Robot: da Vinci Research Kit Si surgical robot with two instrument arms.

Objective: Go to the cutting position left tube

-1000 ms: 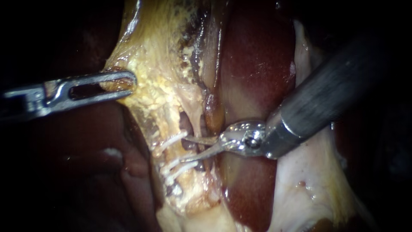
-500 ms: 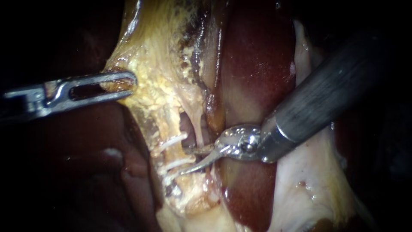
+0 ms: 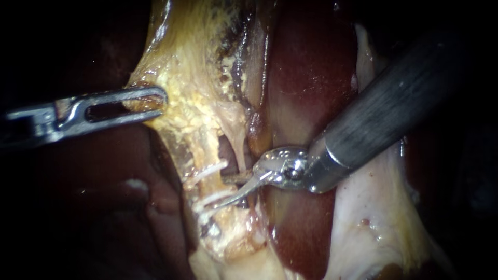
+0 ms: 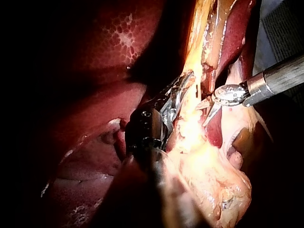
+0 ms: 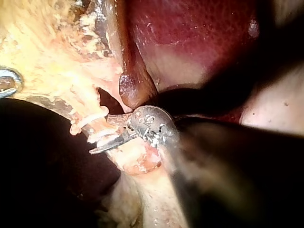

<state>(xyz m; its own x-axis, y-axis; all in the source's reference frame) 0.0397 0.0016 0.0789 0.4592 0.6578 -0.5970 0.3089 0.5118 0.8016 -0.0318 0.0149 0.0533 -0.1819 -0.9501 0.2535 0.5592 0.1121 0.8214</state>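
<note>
The left tube runs down the yellow tissue with white clips across it. My right instrument comes in from the upper right with its curved blades open. Its tips sit at the tube's right edge, the upper blade just under the top clip and the lower blade by the lower clips. The right wrist view shows the same open blades beside the clips. My left instrument is shut on the edge of the yellow tissue higher up, holding it taut, as the left wrist view confirms.
Dark red liver lies behind and right of the tubes. A thin pale strand, the right tube, stands just right of the clipped one. Pale glistening tissue fills the lower right under my right shaft.
My right instrument has slid left toward the clipped tube and its blades have spread wider, the lower tip reaching the lower clips. My left instrument and the tissue it holds have stayed put.
</note>
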